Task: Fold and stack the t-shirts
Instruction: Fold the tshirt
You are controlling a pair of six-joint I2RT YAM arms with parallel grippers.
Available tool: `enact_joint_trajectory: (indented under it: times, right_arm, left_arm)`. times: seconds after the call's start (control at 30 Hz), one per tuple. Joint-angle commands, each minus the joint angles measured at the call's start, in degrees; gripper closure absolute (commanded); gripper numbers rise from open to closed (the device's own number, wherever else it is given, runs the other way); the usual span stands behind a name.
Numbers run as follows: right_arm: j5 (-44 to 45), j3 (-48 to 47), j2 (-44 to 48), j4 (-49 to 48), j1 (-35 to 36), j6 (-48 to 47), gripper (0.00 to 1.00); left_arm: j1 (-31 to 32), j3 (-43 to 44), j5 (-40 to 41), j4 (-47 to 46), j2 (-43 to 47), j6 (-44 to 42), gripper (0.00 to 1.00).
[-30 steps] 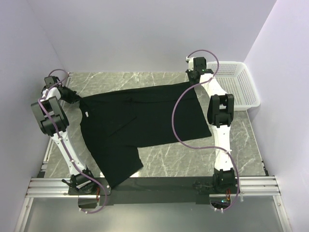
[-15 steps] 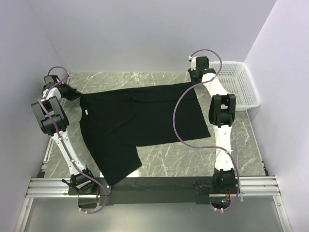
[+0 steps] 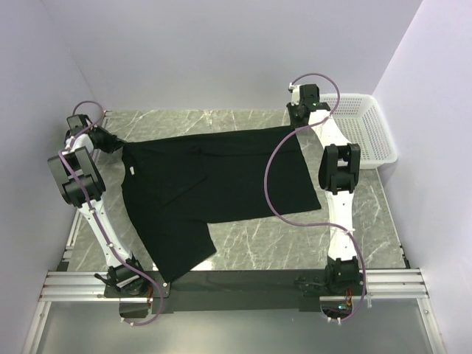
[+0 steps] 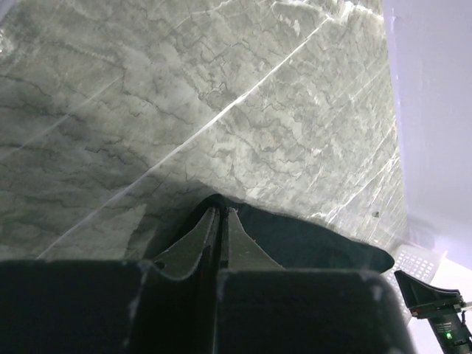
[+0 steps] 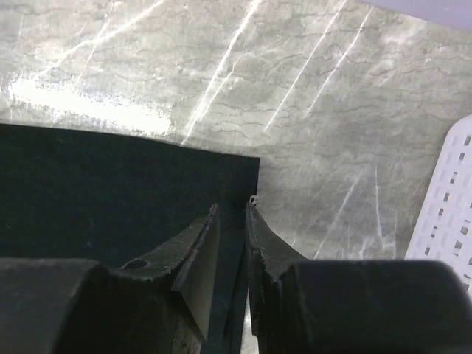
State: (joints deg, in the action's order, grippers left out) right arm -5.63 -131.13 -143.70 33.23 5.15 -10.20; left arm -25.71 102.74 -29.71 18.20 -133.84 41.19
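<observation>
- Parted the right claw (image 5: pixel 232 205) a little within the last second and eased it off the far right corner of the black t-shirt (image 3: pixel 214 184); jaws narrowly apart, gripping nothing.
- Kept the left claw (image 4: pixel 220 214) pinched closed on the t-shirt's far left edge.
- Left the t-shirt on the bench (image 3: pixel 251 254) with its far side folded in over the body.
- Judged the folding begun, with the near side still to fold.
</observation>
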Motion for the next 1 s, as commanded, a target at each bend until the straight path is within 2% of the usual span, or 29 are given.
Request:
enact_joint_trajectory:
  times: [0.0, 0.37, 0.63, 0.83, 0.93, 0.97]
  right_arm:
    - [0.8, -2.7, -0.5, 0.0, -0.3, 1.0, 0.72]
    - [1.7, -3.8, -2.4, 1.3, -0.5, 1.1, 0.64]
    - [1.0, -5.5, -3.9, 1.5, -0.5, 1.3, 0.63]
    - [-0.2, -6.2, -4.6, 2.2, -0.4, 1.7, 0.72]
    - [-0.4, -6.2, -4.6, 2.2, -0.6, 1.8, 0.84]
    - [-0.4, -6.0, -4.4, 1.9, -0.7, 1.8, 0.92]
  left_arm:
    - [-0.4, 0.6, -0.1, -3.4, 1.8, -0.5, 0.94]
    - [-0.2, 0.2, -0.2, -3.7, 1.8, -0.2, 0.94]
    - [0.0, -0.2, 0.1, -3.3, 2.0, -0.6, 0.94]
    - [0.1, -0.3, 0.2, -3.3, 2.1, -0.6, 0.94]
    - [0.2, -0.1, 0.3, -3.1, 2.0, -0.8, 0.94]
    - [0.3, -0.1, 0.3, -3.1, 2.0, -0.7, 0.94]
